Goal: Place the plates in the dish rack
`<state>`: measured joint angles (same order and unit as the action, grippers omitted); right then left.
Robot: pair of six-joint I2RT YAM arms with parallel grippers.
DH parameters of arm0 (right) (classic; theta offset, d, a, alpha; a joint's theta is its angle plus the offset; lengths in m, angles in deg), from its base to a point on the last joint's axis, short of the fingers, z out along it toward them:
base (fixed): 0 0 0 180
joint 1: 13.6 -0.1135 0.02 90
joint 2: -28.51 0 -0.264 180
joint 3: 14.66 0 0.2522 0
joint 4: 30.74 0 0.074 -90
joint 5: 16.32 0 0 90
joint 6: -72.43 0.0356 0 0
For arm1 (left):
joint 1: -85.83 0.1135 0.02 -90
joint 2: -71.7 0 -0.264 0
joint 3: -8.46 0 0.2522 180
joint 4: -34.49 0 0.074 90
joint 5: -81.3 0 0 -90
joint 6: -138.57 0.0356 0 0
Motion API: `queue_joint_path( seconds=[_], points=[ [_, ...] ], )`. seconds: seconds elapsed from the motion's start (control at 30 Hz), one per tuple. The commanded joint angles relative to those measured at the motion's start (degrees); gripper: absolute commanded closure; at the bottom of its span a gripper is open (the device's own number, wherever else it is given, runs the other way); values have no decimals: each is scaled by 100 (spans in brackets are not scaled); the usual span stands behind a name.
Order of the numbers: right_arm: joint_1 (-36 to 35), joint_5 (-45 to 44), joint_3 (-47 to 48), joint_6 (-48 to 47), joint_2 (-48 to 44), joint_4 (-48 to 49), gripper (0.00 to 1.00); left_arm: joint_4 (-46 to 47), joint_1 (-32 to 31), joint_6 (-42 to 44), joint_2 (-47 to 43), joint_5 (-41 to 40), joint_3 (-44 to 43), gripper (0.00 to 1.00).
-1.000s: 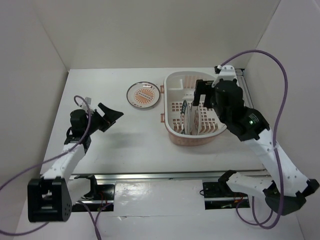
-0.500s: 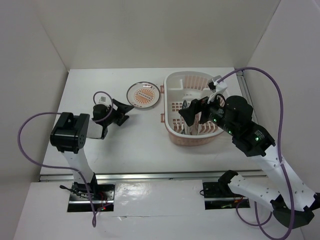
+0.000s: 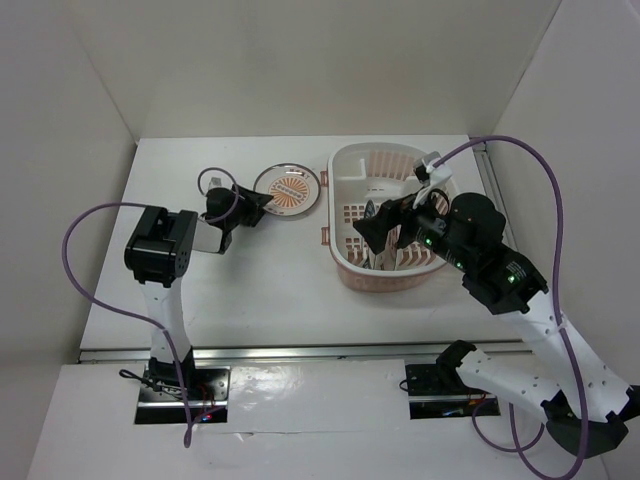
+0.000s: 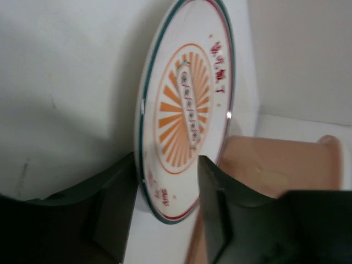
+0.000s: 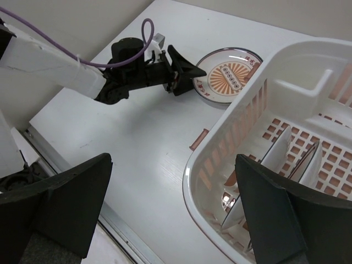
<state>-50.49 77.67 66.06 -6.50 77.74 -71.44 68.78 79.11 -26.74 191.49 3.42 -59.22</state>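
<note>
Where the white tabletop [image 3: 250, 290] reaches toward its far right corner, a pale pink oval plastic dish rack [image 3: 385, 278] with a slotted grid floor sits close to the right wall of the white enclosure. Two small round plates [image 5: 280, 148] stand on edge side by side in its near end; the left one has a blue-patterned face; only a pale face shows on the other, so its pattern cannot be read.

Over that end of the rack hangs the right gripper [image 3: 385, 225], covering most of the two plates from above. Its jaws are spread wide with nothing between them.

A third small round plate with an orange sunburst centre and a dark green rim [image 3: 287, 188] lies flat on the table just left of the rack, apart from it. The left gripper [image 3: 262, 200] is low at this plate's left edge, jaws parted, with the rim [image 4: 165, 212] in the gap between its dark fingers [image 4: 113, 206]. Whether they touch it cannot be told.

Purple cables [image 3: 80, 260] loop off both arms.
</note>
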Motion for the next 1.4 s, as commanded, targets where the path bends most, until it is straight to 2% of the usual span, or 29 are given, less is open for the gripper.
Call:
queue_joint_path(
  seconds=[0.0,0.13,0.2,0.3,0.33,0.43,0.5,0.53,0.57,0.63,0.67,0.9,0.97,1.1,1.2,1.3,1.37],
  points=[
    [-47,154,-7,9,16,356,0,-1156,-110,130,203,-658,-233,45],
    [-47,224,45,62,16,356,0,-1281,-110,130,256,-781,-356,66],
    [-47,374,45,114,-36,356,0,-1378,-110,130,317,-781,-427,73],
    [-47,427,-7,115,-37,356,0,-1832,-110,235,448,-773,-734,99],
    [-47,427,-68,167,-37,304,0,-2113,-110,314,501,-773,-1048,100],
    [-47,157,-139,167,-37,303,0,-2441,13,499,432,-693,-1044,100],
    [-47,-11,-201,115,-37,251,0,-2493,135,500,-216,-894,-441,100],
    [-47,-12,-262,115,-37,251,0,-2546,136,500,-558,-1061,-436,100],
    [-47,-12,-314,115,-37,338,0,-2546,136,500,-1380,-1210,112,100],
    [-47,-12,-385,10,-37,600,0,-2617,136,770,-2288,-1650,642,100],
    [-99,66,-385,9,42,680,0,-2730,136,894,-3198,-1730,1071,100],
    [-100,910,-246,-166,472,1586,0,-3871,-127,1835,-6561,-1933,2208,100],
    [-100,1235,-79,-333,780,1718,0,-3996,-128,2028,-7630,-1609,2524,100],
    [-38,1639,396,-457,1386,1841,0,-4146,-128,2389,-9120,-862,2719,100],
    [93,2122,450,-457,1756,1964,0,-4216,-128,2503,-9762,-308,2597,100],
    [94,2326,380,-290,1949,2236,1,-4216,-128,2503,-9817,193,2447,100],
    [94,2448,310,-158,2011,2385,1,-3902,-128,2382,-9886,543,2447,100]
  ],
)
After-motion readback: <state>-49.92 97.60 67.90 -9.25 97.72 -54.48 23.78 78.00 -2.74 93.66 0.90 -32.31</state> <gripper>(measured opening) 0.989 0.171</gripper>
